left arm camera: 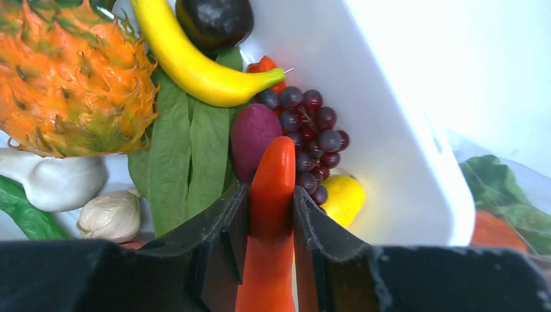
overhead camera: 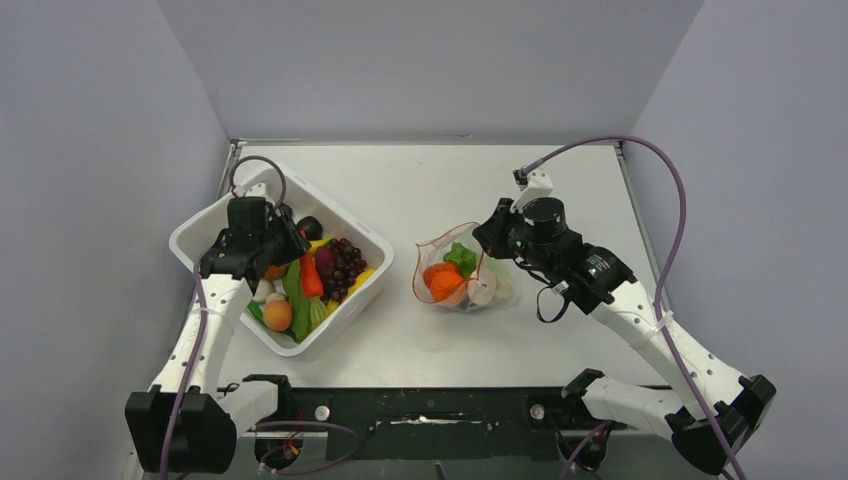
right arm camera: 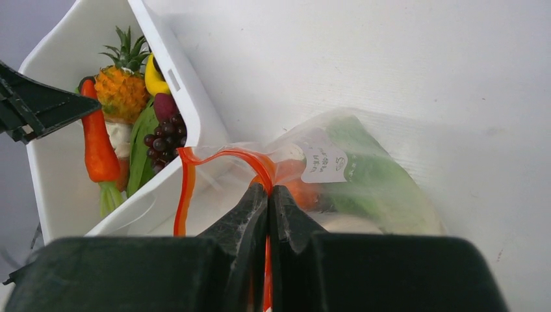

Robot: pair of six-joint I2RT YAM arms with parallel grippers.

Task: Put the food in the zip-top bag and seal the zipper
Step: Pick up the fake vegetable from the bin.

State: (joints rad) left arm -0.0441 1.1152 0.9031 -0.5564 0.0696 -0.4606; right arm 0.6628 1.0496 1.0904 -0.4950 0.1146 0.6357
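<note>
My left gripper (overhead camera: 297,258) is shut on an orange carrot (left arm camera: 271,214), held inside the white tub (overhead camera: 360,290); the carrot also shows in the top view (overhead camera: 311,275). Under it lie purple grapes (left arm camera: 312,130), a dark plum (left arm camera: 252,133), a banana (left arm camera: 195,65), a pineapple (left arm camera: 71,78) and green leaves (left arm camera: 188,149). My right gripper (right arm camera: 268,189) is shut on the red zipper strip (right arm camera: 185,188) at the mouth of the clear zip-top bag (overhead camera: 465,272). The bag hangs from my right gripper with orange and green food inside and its mouth held open toward the tub.
The tub (right arm camera: 175,84) stands at the left of the table, slanted, with garlic (left arm camera: 110,214) and a peach (overhead camera: 277,315) among its food. Grey walls close in the table on three sides. The arm bases sit at the near edge.
</note>
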